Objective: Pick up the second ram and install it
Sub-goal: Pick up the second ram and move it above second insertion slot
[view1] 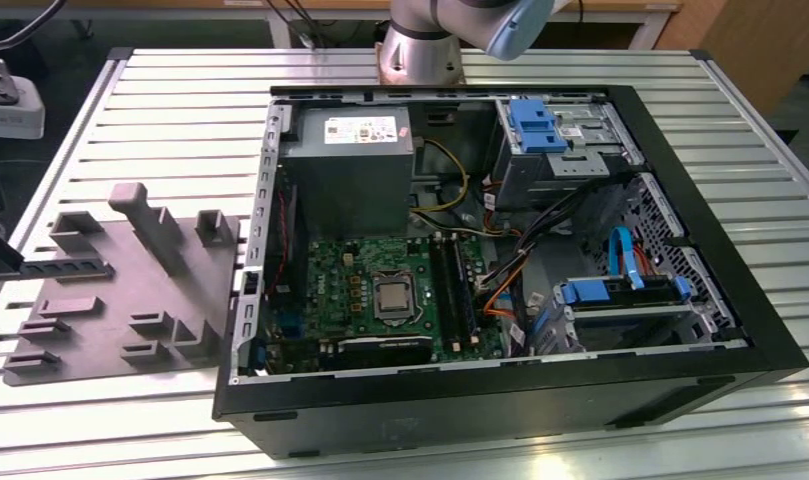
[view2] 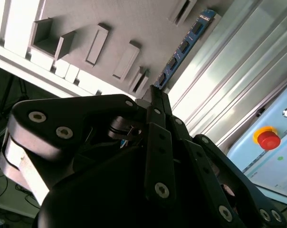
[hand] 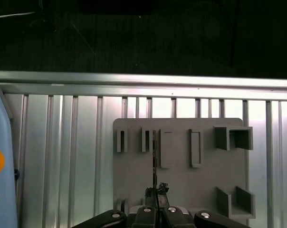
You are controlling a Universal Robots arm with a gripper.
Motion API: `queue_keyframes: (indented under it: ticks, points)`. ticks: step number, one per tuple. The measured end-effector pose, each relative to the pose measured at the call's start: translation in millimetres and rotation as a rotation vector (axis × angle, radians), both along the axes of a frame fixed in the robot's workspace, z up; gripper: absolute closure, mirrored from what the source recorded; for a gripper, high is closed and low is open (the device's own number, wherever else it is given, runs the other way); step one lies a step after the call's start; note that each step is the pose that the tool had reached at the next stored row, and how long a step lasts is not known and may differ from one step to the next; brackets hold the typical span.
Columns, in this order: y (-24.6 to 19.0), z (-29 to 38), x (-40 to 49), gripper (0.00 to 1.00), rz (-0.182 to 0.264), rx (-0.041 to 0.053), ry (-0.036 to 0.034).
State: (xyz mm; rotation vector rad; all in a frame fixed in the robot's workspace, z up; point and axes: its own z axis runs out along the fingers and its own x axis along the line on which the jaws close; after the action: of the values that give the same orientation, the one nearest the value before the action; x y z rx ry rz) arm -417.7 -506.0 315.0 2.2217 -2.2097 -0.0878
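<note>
The second ram (view1: 68, 268) is a thin dark stick with small chips, lying lengthwise over the near-left edge of the grey fixture plate (view1: 111, 300) at the exterior view's left. My gripper (view1: 7, 266) reaches in from that left edge and is shut on the stick's end. In the second wrist view the fingers (view2: 155, 102) pinch the ram (view2: 184, 45), which stretches away past the grey upright blocks. The first wrist view shows the ram (hand: 154, 161) edge-on as a thin line running from the gripper (hand: 156, 194) across the plate (hand: 181, 190). Whether the stick still touches the plate is unclear.
An open black computer case (view1: 511, 400) lies to the exterior view's right, with its motherboard (view1: 364, 270), black slot rails (view1: 447, 285), grey power supply (view1: 348, 160), cables and blue drive bays (view1: 538, 125). The arm's base (view1: 424, 40) stands behind it. A light-blue box with a red button (view2: 268, 139) sits by the plate.
</note>
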Motion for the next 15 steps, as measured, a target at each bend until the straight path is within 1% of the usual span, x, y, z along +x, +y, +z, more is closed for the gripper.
queue_keyframes:
  ticks: [15]
  points:
    - [0.0,18.2,-2.4,0.89,0.0,0.0,-0.0018]
